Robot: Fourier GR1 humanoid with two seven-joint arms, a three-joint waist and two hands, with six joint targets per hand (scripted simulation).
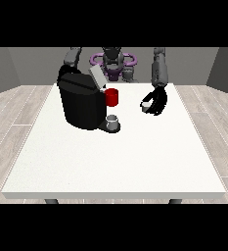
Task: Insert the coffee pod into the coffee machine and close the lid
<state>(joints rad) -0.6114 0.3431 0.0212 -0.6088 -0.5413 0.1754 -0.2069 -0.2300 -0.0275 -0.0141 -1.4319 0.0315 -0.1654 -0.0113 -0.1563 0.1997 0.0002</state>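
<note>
1 camera, front view, set across the table from the robot.
It looks from above, tilted down over the white table [115,166] toward the robot [113,61] at top; the near edge lies well this side of the hand at the view's right [156,102]; no 2nd view overlaps.

Bare room: grey walls [17,68], plank floor [17,117].

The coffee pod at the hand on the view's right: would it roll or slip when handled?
The pod looks small, so probably light and rigid. If its sides are round, it may roll when tipped over. The hand has its fingers curled beside it, and so small a thing could slip between them.
</note>
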